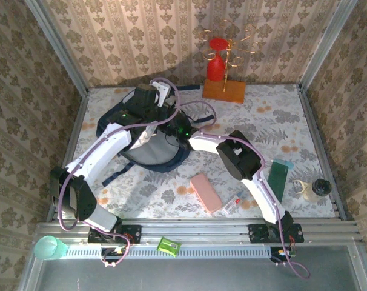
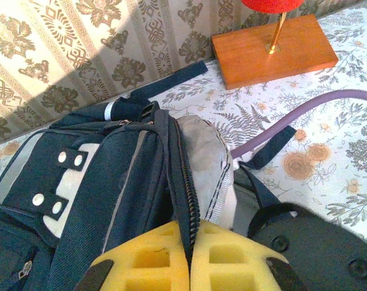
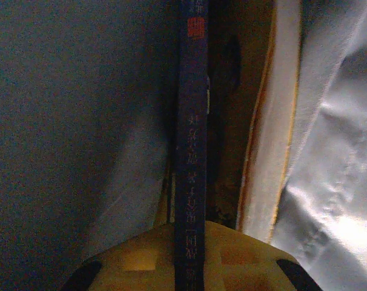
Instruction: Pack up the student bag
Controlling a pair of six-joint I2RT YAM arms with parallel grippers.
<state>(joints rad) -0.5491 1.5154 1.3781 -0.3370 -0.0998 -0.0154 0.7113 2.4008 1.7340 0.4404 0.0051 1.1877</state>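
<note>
The student bag (image 1: pixel 114 121), dark navy with a grey-white front patch, lies at the back left of the table. My left gripper (image 2: pixel 191 227) is shut on the bag's zipper edge (image 2: pixel 185 194) and holds the opening up; the patch with its buckles (image 2: pixel 56 182) is to the left. My right arm reaches into the bag's mouth (image 1: pixel 171 130). Inside, my right gripper (image 3: pixel 191 233) is shut on the spine of a thin dark blue book (image 3: pixel 191 121), which stands upright. A thicker book with pale pages (image 3: pixel 280 121) stands just to its right, against light lining.
A pink case (image 1: pixel 206 193), a pen (image 1: pixel 232 203), a green notebook (image 1: pixel 279 176) and a small dark-capped bottle (image 1: pixel 320 188) lie at the front right. A wooden base with a red ornament (image 1: pixel 223 91) stands at the back. A purple cable (image 2: pixel 304 112) runs beside the bag.
</note>
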